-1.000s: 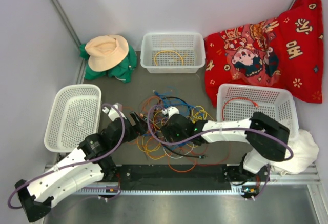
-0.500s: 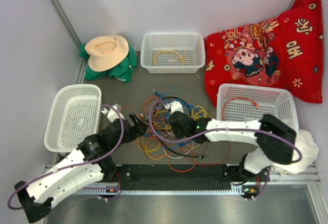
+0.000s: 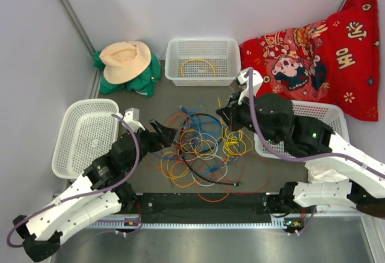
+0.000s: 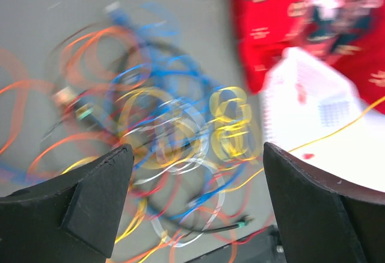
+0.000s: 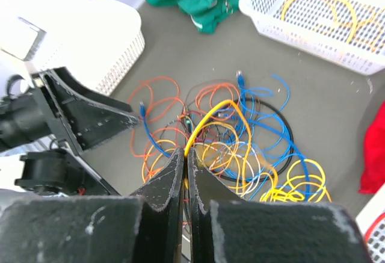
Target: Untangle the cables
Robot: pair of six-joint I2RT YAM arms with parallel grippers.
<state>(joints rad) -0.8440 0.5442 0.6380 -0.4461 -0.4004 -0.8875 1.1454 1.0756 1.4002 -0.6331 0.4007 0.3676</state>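
- The cables [image 3: 201,151] lie in a loose tangle of orange, yellow, blue, black and white loops on the middle of the worktop [image 3: 180,97].
- The right hand [image 5: 185,153] is pinched tight on a yellow cable [image 5: 222,103] that arches up out of the pile.
- The left hand [image 4: 197,151] gapes wide at the pile's left edge, gripping nothing.
- Bare worktop shows between the pile and the back basket [image 3: 203,40].
- The left basket [image 3: 63,148] and the right basket [image 3: 301,102] hem in the sides.
- The red cloth [image 3: 337,52] at the back right bears yellow characters, too small to read.
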